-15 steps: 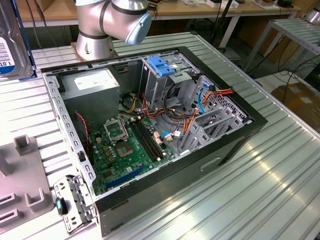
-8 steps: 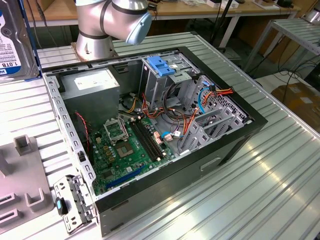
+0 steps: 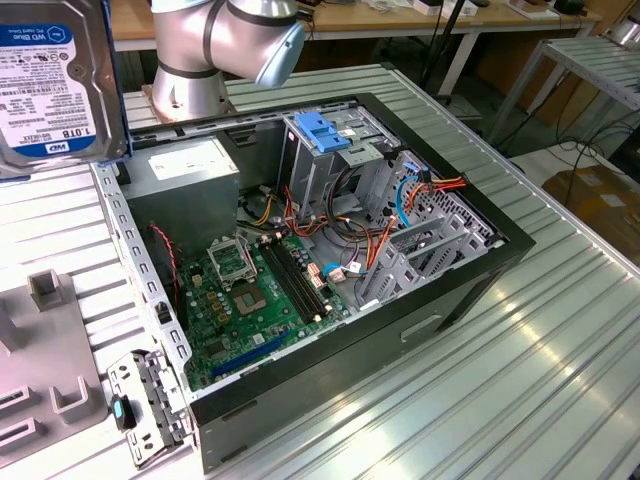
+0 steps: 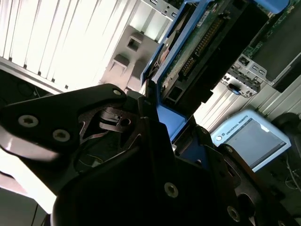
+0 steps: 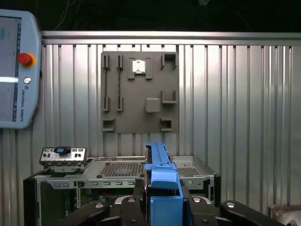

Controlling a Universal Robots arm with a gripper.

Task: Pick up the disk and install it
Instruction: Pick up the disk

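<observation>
The disk (image 3: 52,78) hangs high at the exterior view's far left, above the ribbed table and clear of the open computer case (image 3: 330,250), with its white label facing the camera. In the second wrist view the disk (image 4: 207,42) shows its circuit board side and blue rails, and my gripper (image 4: 157,110) is shut on its blue end. In the first wrist view the disk's blue rail (image 5: 162,176) stands edge-on between my gripper's (image 5: 162,200) black fingers (image 5: 139,188), above the case (image 5: 122,174).
A grey metal cage with a light-blue latch plate (image 3: 325,130) stands inside the case beside orange and blue cables. A grey fixture plate (image 5: 139,92) lies on the table beside the case. A teach pendant (image 5: 14,70) lies nearby. The arm's base (image 3: 190,85) stands behind the case.
</observation>
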